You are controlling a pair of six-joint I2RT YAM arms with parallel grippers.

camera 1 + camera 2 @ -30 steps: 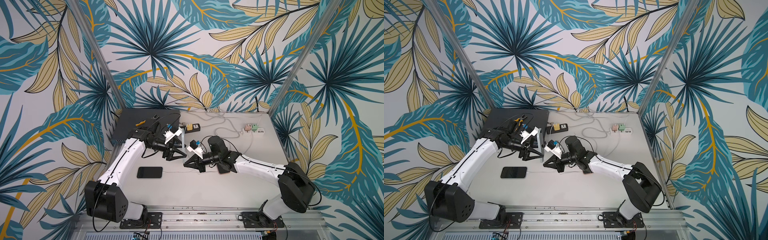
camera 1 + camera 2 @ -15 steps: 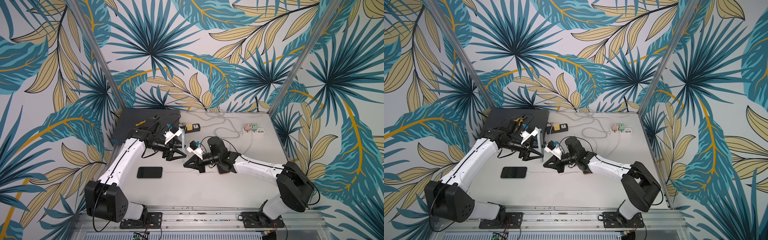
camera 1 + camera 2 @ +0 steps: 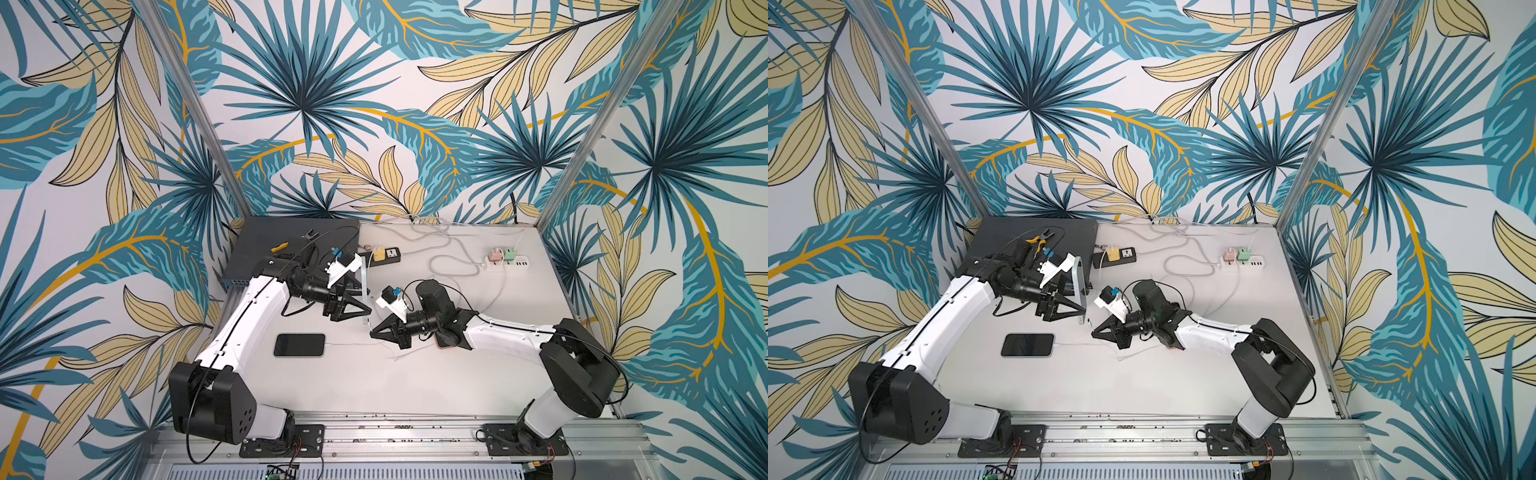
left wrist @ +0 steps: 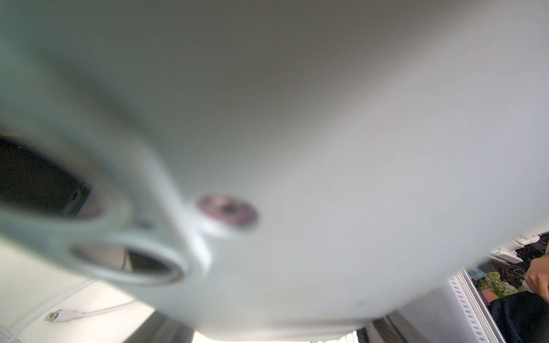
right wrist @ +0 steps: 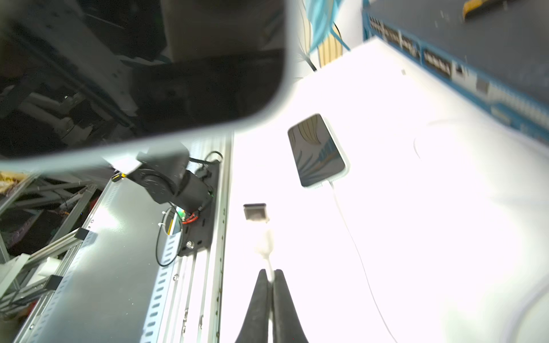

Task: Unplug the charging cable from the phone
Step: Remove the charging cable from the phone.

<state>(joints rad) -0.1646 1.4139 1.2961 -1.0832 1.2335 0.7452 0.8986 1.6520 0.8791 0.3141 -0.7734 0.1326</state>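
1. A dark phone (image 3: 299, 345) lies flat on the table (image 3: 374, 386), with a thin white lead (image 5: 341, 213) plugged into its end
2. The left gripper (image 3: 368, 309) has its jaws clamped on a pale-cased phone (image 3: 1077, 286), held on edge
3. Just beside it, the right gripper (image 5: 269, 271) pinches the charging cable (image 5: 268, 246) behind its plug (image 5: 255, 212), which hangs free, clear of that phone
4. A white power strip (image 3: 513, 262) sits at the back

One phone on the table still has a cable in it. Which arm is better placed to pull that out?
Right, probably. The right gripper hovers just off the plugged end of the lying phone and pinches only a loose cable it could drop; the left gripper is busy holding a second phone upright.
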